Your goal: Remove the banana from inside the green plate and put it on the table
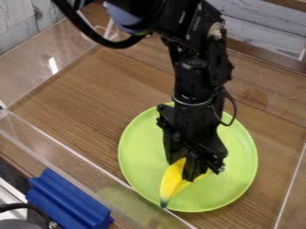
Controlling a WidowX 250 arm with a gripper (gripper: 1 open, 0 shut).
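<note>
Jaws of your gripper (195,168) are closed down on the upper end of the banana (173,184), just below and right of the centre of the frame. Their dark fingers cover that end, so you cannot see exactly where each one touches. The yellow body slants down and to the left from your grip, with its narrow dark tip pointing toward the bottom of the frame.

You have the banana within the outline of the green plate (141,161), over its lower part. From this angle you cannot tell whether its lower end touches the plate or hangs a little above it. The plate lies flat, filling much of the lower middle of the frame, and your gripper hides part of its surface.

Above the jaws, your black arm (191,72) comes down from the top of the frame, with a loose cable looping off at the upper left. Around the plate you see the brown wood-grain table (89,103), bordered by clear walls (84,165) whose edge crosses the lower left diagonally. Beyond that wall, at the lower left, sits a ribbed blue object (68,202). Pale boards (269,27) run across the upper right.
</note>
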